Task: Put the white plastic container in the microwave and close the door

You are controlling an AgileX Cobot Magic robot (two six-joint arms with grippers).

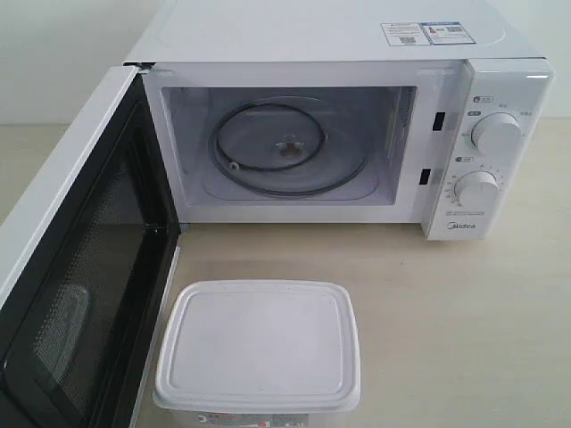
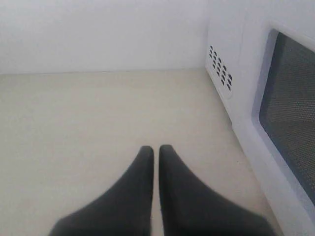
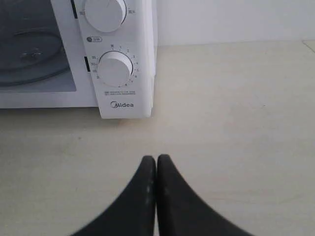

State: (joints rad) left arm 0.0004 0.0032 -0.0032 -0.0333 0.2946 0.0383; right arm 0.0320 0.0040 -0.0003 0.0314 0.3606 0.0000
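White plastic container (image 1: 259, 348) rests lid-on on the table (image 1: 464, 339), just in front of the microwave (image 1: 357, 36) and beside its open door (image 1: 80, 267). You are at the approach step: nothing is grasped yet. The left gripper (image 2: 156, 150) hovers over bare table near the door's outer face, fingers pressed together and empty. The right gripper (image 3: 156, 160) hovers near the control panel, likewise closed and empty. Next, spread one gripper's jaws, lower over the container, and grip across its rim. Then lift and place it on the glass turntable (image 1: 290, 147). Close the door last.
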